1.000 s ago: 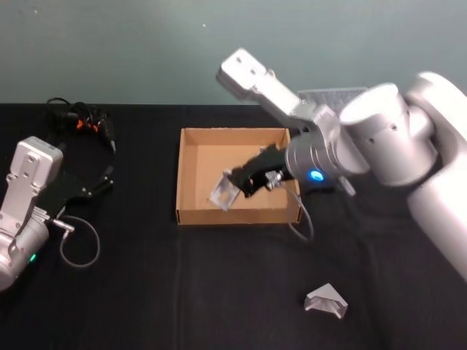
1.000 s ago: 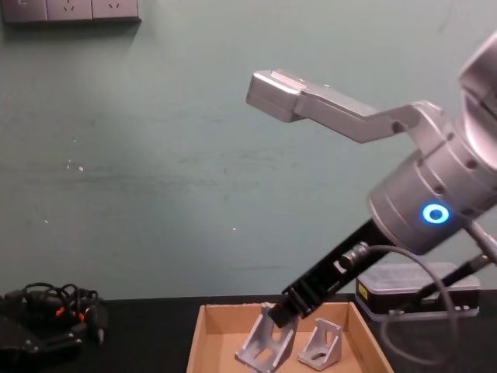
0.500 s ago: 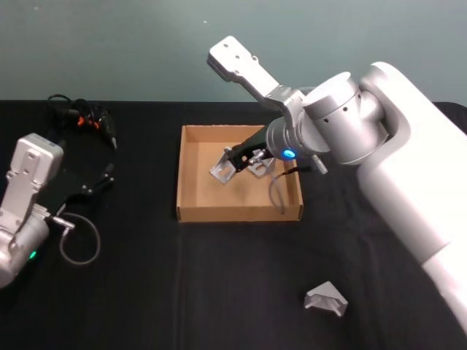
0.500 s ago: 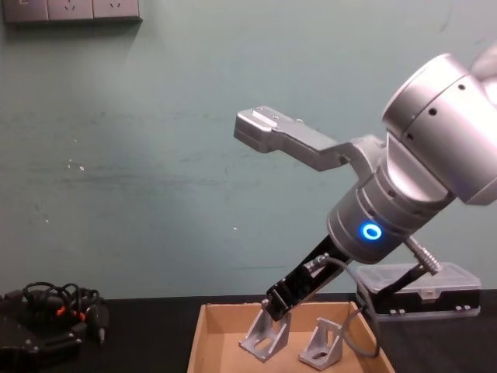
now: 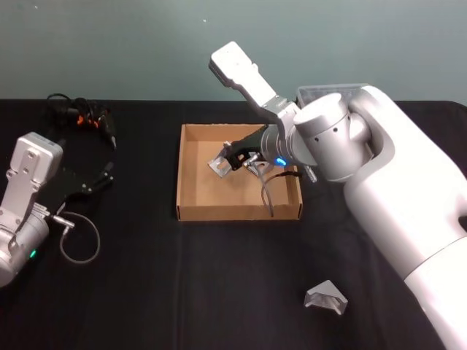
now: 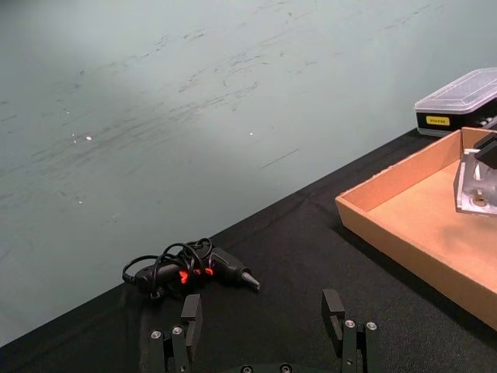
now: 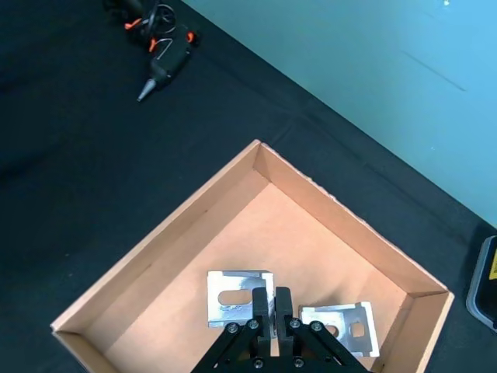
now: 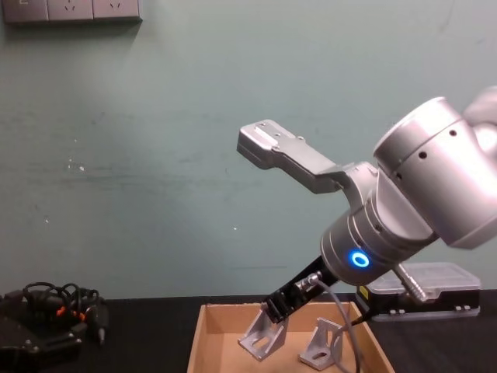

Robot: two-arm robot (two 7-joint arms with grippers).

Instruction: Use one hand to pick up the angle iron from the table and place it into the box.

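Inside box [image 5: 237, 213], right tool [image 5: 228, 156] gripping angle iron [image 5: 218, 167], head-view stray bracket [image 5: 326, 299]

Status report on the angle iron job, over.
Right end effector shut on angle iron, low inside box. Left end effector open, parked at left of table. Second angle iron close beside it; third angle iron on table.

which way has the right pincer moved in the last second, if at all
Yes. In the head view the right pincer, shut on an angle iron, has moved from the middle of the box toward its far wall.
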